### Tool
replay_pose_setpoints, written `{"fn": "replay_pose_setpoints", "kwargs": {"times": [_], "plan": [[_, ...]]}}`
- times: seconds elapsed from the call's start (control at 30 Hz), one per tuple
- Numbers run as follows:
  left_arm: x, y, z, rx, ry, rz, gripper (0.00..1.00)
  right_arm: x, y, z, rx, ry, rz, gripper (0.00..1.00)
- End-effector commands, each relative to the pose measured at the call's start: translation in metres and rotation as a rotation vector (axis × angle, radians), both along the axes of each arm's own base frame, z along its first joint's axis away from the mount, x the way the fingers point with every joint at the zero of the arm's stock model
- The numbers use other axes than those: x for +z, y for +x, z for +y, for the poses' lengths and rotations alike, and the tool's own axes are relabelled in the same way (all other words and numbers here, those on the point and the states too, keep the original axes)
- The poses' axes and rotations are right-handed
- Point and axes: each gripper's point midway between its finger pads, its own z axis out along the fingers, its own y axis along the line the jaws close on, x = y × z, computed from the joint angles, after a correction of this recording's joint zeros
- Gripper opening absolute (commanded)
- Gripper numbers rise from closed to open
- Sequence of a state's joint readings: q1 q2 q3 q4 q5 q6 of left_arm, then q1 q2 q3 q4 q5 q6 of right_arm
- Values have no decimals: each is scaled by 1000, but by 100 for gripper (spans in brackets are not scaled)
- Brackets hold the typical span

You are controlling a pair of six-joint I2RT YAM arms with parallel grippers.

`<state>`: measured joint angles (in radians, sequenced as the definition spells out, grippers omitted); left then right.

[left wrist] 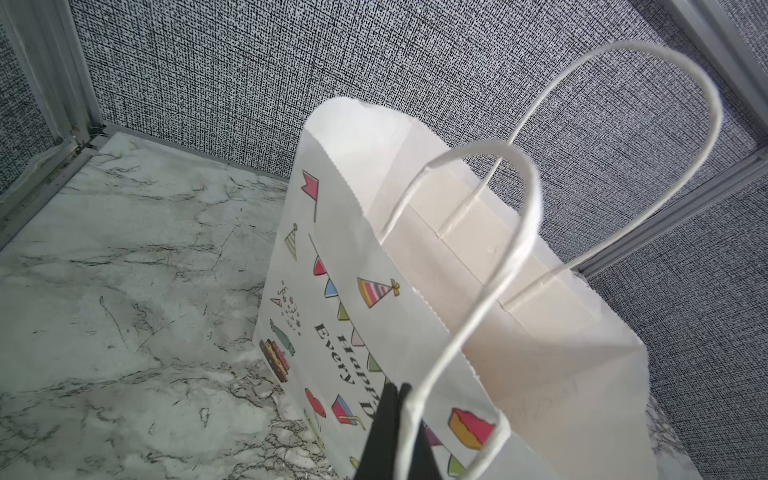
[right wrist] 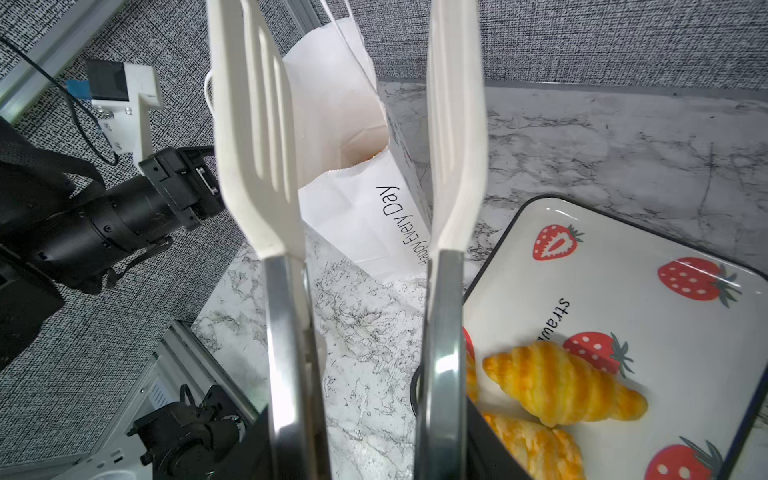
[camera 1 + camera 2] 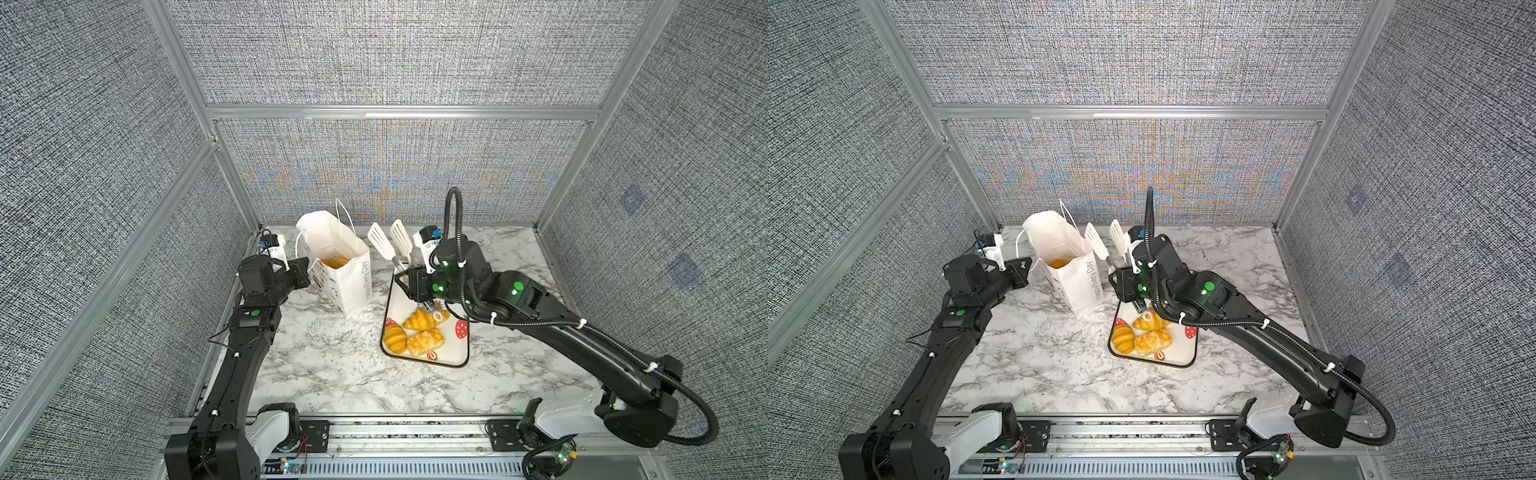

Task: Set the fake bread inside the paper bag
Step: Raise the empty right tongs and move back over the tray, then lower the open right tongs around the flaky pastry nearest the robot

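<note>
The marble table (image 3: pixel 332 374) carries the paper bag (image 3: pixel 349 282), which stands upright with its mouth open. Just right of the bag in both top views lies the strawberry tray (image 3: pixel 457 353), near the bag's foot but apart from it. The tongs (image 3: pixel 379 241) rise right of the bag, their white blades spread and empty. The right gripper (image 3: pixel 411 282) clamps their metal handles. The left gripper (image 3: pixel 305 270) is pressed together at the bag's left side, beside a cord handle; whether it pinches paper or cord I cannot tell. On the tray lie a croissant (image 3: pixel 419 320), a flaky pastry (image 3: pixel 424 341) and a ridged roll (image 3: pixel 395 337). More orange fake bread (image 3: pixel 334 262) lies at the bag's bottom.
</note>
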<state>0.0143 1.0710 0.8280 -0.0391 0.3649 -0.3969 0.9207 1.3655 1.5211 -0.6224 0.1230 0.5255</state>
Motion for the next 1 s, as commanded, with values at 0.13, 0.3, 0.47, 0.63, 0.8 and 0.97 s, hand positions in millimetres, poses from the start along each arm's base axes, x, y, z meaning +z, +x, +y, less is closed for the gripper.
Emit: {"fn": "replay_pose_setpoints", "kwargs": {"times": [0.13,0.3,0.47,0.63,0.8,0.97], "plan": [[4,1,-1,-6,3,-15,0,-25,-9,-38,-100,-57,48,50],[4,1,-2,-8,2,-14,0,-59,-22,-63,-162,-76,114,50],[3,1,-3,-11,3,-14,0,-95,-40,-84,-205,-96,201,50],[4,0,-4,-14,3,-18,0,-118,-53,-100,-239,-117,265,51],[2,1,-5,-18,2,-11,0,-133,-65,-106,-245,-132,328,51],[2,1,-6,-20,2,-9,0,-152,-77,-108,-243,-153,397,52]]}}
